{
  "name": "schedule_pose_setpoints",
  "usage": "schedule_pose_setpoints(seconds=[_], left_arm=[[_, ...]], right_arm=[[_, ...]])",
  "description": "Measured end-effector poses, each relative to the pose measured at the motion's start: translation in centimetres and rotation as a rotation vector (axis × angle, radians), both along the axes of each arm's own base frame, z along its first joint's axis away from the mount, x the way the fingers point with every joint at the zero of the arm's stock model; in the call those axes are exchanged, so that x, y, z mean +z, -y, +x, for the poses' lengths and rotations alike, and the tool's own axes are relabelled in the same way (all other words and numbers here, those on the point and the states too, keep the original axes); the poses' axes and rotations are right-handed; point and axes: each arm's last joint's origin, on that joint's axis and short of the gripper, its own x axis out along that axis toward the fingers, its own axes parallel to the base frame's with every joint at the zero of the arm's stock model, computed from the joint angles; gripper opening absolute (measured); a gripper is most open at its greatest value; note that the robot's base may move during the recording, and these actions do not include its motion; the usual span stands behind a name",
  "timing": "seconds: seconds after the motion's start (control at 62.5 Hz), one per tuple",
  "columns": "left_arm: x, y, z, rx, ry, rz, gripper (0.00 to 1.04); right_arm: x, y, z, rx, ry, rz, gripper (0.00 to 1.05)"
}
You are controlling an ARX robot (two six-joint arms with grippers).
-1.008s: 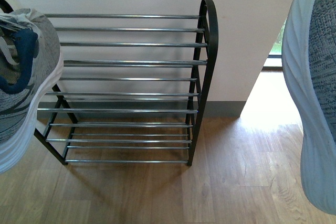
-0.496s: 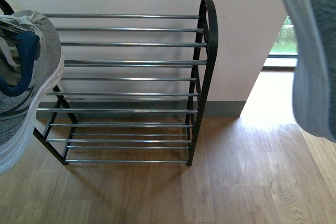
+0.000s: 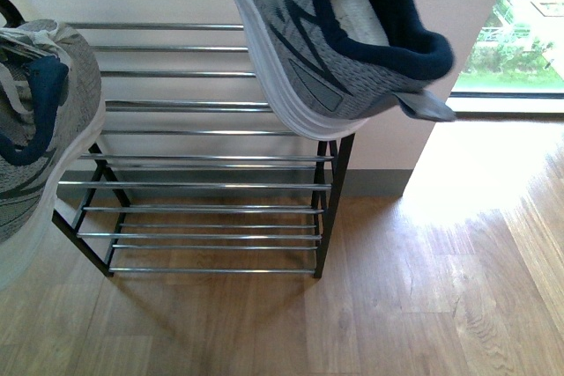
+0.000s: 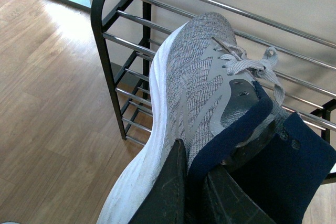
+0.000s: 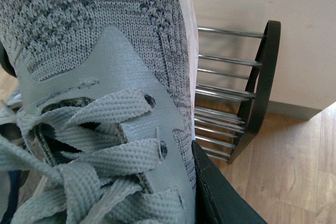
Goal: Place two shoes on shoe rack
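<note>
Gripping the navy collar at the side of the left shoe (image 4: 194, 82), the left claw (image 4: 195, 195) is clamped tight. One dark finger (image 4: 169, 192) sits outside the collar and the other inside it, with only the lining between them. That shoe hangs in the air with its toe toward the upper bars of the shoe rack (image 3: 194, 185), in front of the rack's left end; whether the toe touches a bar I cannot tell. The right shoe (image 3: 308, 33) is also aloft, tilted with its heel lowest and its white sole turned down and leftward, covering the rack's upper right corner in the front view. Of the right claw (image 5: 207, 182) a single dark finger (image 5: 223, 203) shows, lying flat against that shoe's knit side beside the laces. Its partner is hidden behind the shoe, so the hold is seen from one side only. The rack stands against a pale wall (image 3: 397, 59) on the wooden floor (image 3: 397, 305).
</note>
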Motion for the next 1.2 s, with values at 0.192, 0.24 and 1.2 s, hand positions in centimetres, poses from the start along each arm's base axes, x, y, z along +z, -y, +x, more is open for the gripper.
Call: schedule_pose_setpoints(seconds=[0.192, 0.24, 1.2], left_arm=[[0.0, 0.0, 0.0, 0.0, 0.0, 0.0, 0.02], [0.0, 0.0, 0.0, 0.0, 0.0, 0.0, 0.02], [0.0, 0.0, 0.0, 0.0, 0.0, 0.0, 0.02]], right_arm=[[-1.4, -2.2, 4.6, -0.002, -0.116, -0.062, 0.02], [-1.8, -2.4, 5.8, -0.013, -0.145, -0.076, 0.02], [-6.7, -0.8, 16.0, -0.336, -0.337, -0.143, 0.02]])
